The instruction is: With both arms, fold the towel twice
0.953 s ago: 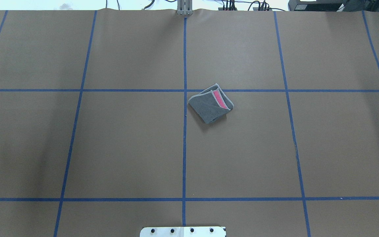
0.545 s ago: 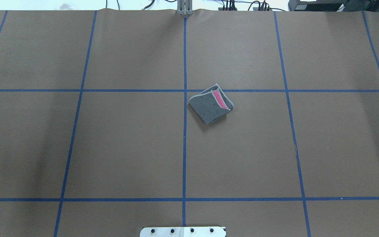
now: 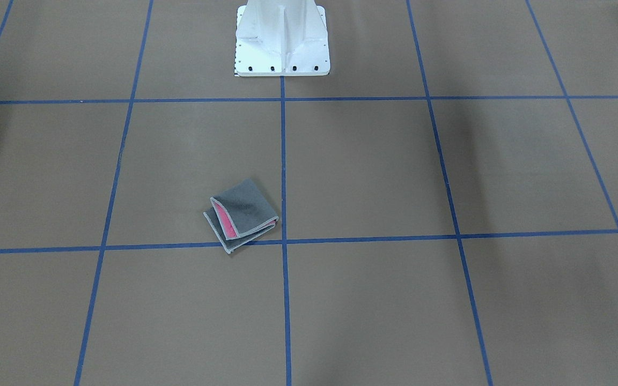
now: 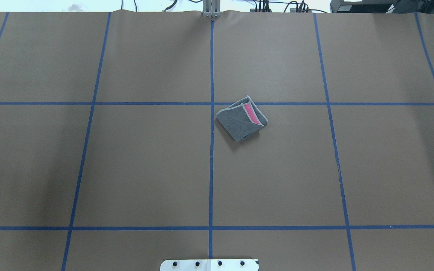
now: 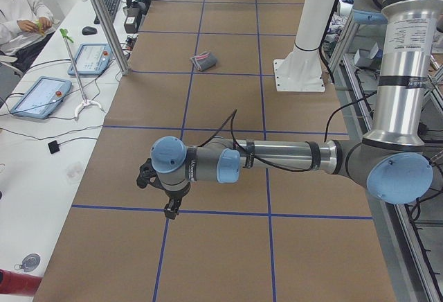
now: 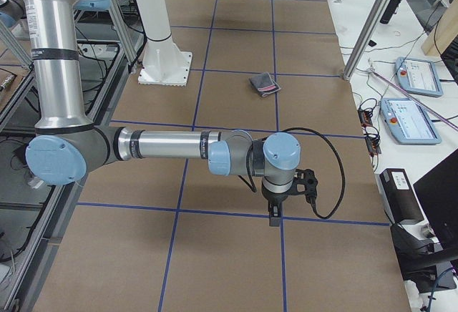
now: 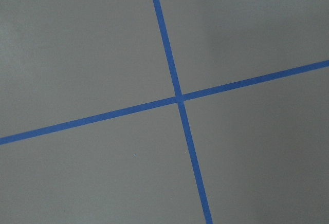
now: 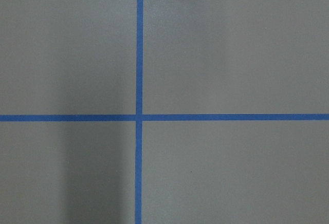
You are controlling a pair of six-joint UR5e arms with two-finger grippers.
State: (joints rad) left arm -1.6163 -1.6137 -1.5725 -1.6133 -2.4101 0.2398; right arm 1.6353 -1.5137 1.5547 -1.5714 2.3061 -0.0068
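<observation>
Nothing has moved since the earlier overhead pictures: the towel (image 4: 241,121) lies in the same place and with the same shape.

Exterior front-facing view: the towel (image 3: 242,217) lies folded on the brown worktop (image 3: 448,171), dark grey face outward, with a pink strip showing at its open edge. It sits just beside the centre blue tape line (image 3: 283,161), and one corner overlaps a crossing line. The white pedestal base (image 3: 282,40) stands well apart from it.

Overhead exterior view: the towel lies just right of the centre line, its far corner over the cross line. The pedestal base (image 4: 209,264) shows at the bottom edge.

Exterior left view: my left arm (image 5: 277,155) reaches out level over the worktop, and my left end effector (image 5: 160,192) hangs above a tape crossing, well apart from the towel (image 5: 204,60). I cannot tell whether its fingers are spread or pressed together.

Exterior right view: my right arm (image 6: 164,144) extends likewise, and my right end effector (image 6: 286,199) hangs over a tape line, well apart from the towel (image 6: 263,83). Its finger state cannot be determined either.

Left wrist-mounted view: bare worktop and one tape crossing (image 7: 179,98).

Right wrist-mounted view: bare worktop and one tape crossing (image 8: 139,117).
</observation>
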